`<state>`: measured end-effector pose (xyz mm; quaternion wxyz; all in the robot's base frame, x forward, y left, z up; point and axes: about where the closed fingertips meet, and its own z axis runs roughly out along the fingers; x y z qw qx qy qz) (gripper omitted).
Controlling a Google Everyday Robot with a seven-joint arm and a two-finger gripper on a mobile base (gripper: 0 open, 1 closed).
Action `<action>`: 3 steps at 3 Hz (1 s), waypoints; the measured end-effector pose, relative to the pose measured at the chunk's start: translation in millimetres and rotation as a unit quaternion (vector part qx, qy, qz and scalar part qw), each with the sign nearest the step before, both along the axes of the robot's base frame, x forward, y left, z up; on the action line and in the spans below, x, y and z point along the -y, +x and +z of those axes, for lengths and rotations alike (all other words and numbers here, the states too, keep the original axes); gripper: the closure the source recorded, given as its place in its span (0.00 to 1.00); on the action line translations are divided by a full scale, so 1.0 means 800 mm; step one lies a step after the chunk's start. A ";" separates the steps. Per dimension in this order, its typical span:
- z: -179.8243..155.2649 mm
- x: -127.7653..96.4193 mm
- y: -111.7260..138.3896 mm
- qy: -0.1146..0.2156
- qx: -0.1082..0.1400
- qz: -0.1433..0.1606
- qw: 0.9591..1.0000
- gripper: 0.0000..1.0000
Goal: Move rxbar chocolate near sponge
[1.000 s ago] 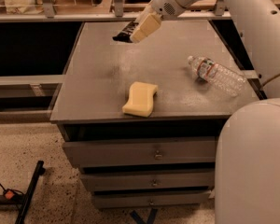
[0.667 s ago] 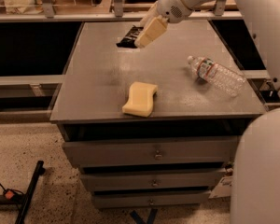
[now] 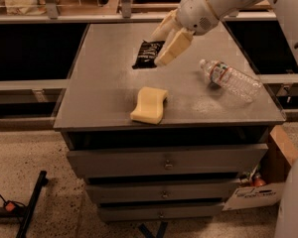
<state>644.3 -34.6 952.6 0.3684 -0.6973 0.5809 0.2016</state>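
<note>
The rxbar chocolate [image 3: 145,54] is a flat black wrapped bar with white print, held in my gripper [image 3: 159,52] above the middle of the grey cabinet top [image 3: 99,83]. The cream fingers [image 3: 172,47] are shut on its right end, and the bar sticks out to the left. The sponge [image 3: 149,104] is a pale yellow foam block with wavy sides, lying near the front edge of the top, below and slightly nearer than the bar. The white arm comes in from the upper right.
A clear plastic water bottle [image 3: 231,79] lies on its side at the right of the top. Drawers [image 3: 166,162] are below the top. A cardboard box [image 3: 268,182] stands on the floor at lower right, a black stand leg [image 3: 32,202] at lower left.
My gripper has carried the bar from the far left part of the top toward the front and right, closer to the sponge.
</note>
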 end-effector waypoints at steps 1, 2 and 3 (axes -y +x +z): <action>-0.005 -0.011 -0.024 -0.001 0.004 0.057 0.998 0.83; -0.017 -0.034 -0.034 -0.026 -0.001 0.088 0.996 0.59; -0.025 -0.049 -0.034 -0.042 -0.006 0.094 0.995 0.36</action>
